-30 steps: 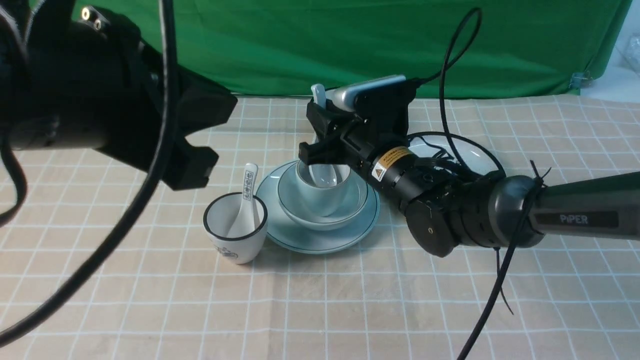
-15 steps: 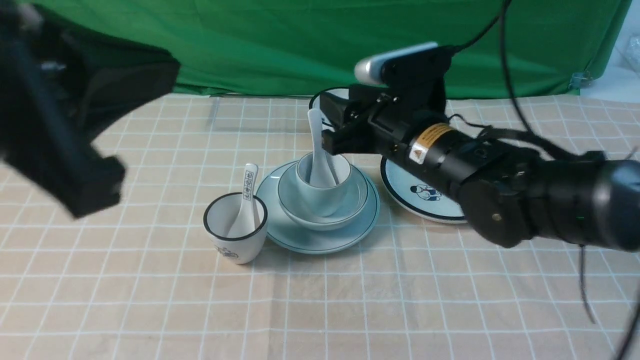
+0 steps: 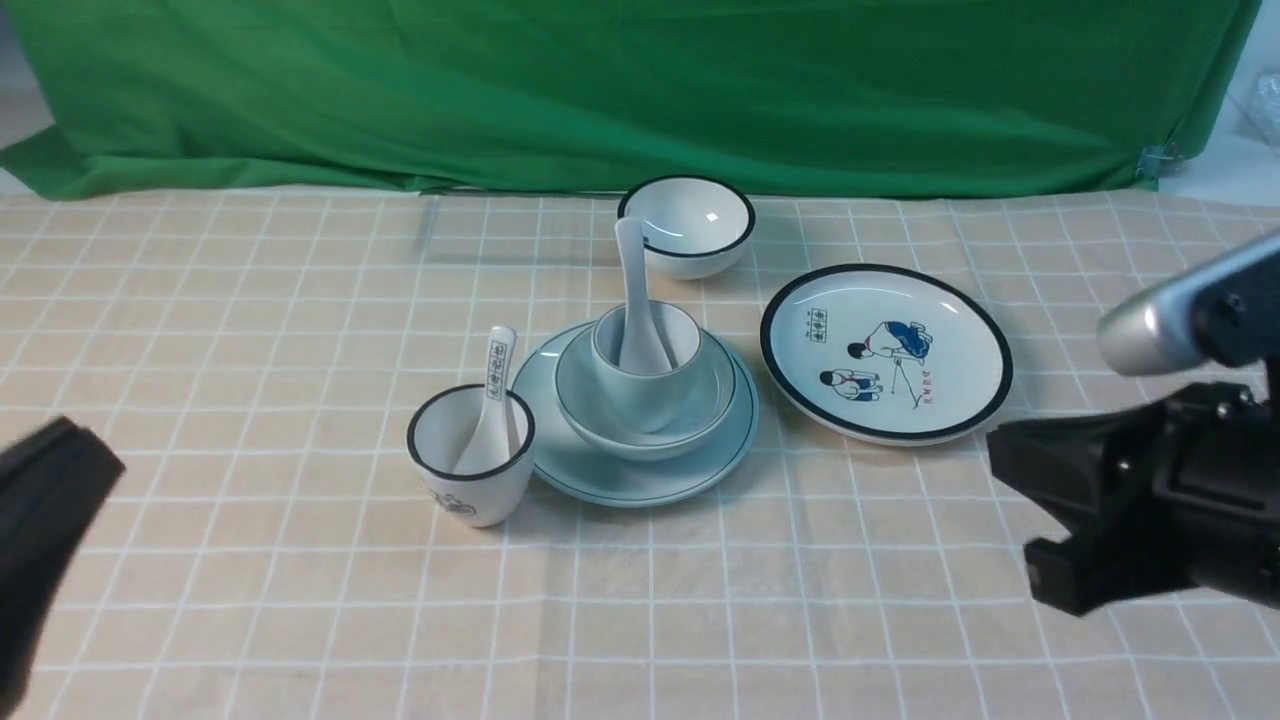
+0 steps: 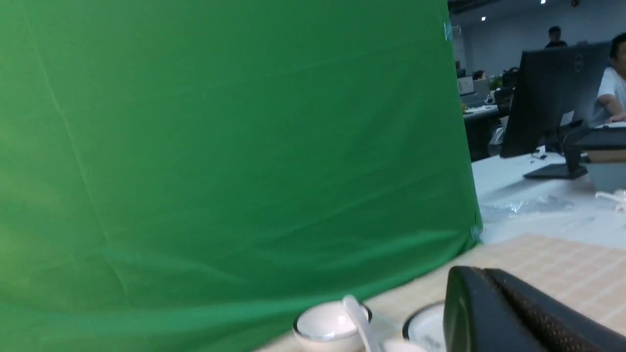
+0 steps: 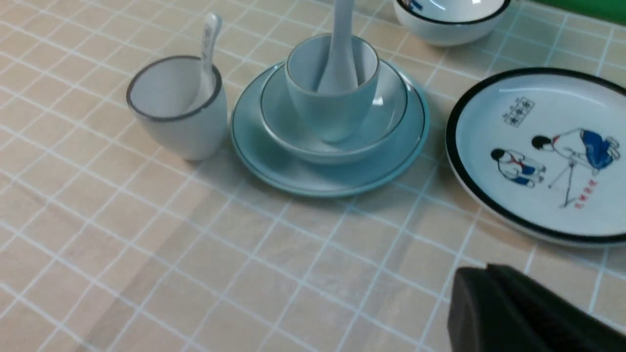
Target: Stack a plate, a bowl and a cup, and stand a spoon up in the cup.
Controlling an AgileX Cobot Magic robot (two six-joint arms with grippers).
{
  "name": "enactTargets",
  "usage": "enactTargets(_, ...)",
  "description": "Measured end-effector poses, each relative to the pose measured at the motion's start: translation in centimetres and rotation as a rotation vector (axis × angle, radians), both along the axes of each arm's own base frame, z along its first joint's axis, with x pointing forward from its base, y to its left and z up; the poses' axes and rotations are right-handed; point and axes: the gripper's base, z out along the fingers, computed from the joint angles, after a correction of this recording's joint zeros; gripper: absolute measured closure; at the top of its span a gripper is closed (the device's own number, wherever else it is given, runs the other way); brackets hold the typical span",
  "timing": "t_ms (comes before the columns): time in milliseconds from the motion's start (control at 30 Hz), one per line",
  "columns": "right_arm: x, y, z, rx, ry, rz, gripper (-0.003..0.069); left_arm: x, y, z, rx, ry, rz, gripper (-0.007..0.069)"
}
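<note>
Atop plain pale blue round plate (image 3: 620, 482): wide shallow pale blue bowl (image 3: 706, 410), then pale blue handleless cup (image 3: 640, 395), glossy white ceramic spoon (image 3: 630, 270) upright inside. Judged complete. Right of plate, right gripper (image 3: 1030, 510) closed, empty; left of plate, left gripper (image 3: 70, 470) likewise. Next: park both clear of stack.

The left fingers (image 3: 50, 490) blur darkly at the frame edge (the right wrist view crops the spoon (image 5: 340, 54) handle).

Soft, even light from above leaves the table (image 3: 300, 620) bright, with only pale shadows beside the plate (image 3: 620, 478). A small glint sits in the black-rimmed bowl (image 3: 690, 235). The left gripper (image 3: 75, 460) is a dark smear; the left wrist view looks hazy.
</note>
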Motion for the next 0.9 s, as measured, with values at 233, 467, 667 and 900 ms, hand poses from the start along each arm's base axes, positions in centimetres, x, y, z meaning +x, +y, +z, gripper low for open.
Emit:
enactTargets(233, -1.1, -0.8, 0.7, 0.020, -0.026, -0.003, 0.0564, 0.4, -0.3, -6.4, 0.113, 0.179, -0.005, 0.0624)
enactTargets(467, -1.1, -1.1, 0.6, -0.013, -0.050, -0.002, 0.0551, -0.2, -0.4, -9.0, 0.264, 0.414, -0.047, 0.0624)
enactTargets(667, -3.7, -5.7, -1.8, -0.035, -0.145, -0.163, 0.0639, -0.5, -0.3, -9.7, 0.327, 0.467, -0.061, 0.0624)
enactTargets(900, -9.1, -9.5, -10.5, -0.042, -0.287, -0.351, 0.0642, -0.5, -0.3, -9.7, 0.329, 0.468, -0.062, 0.0624)
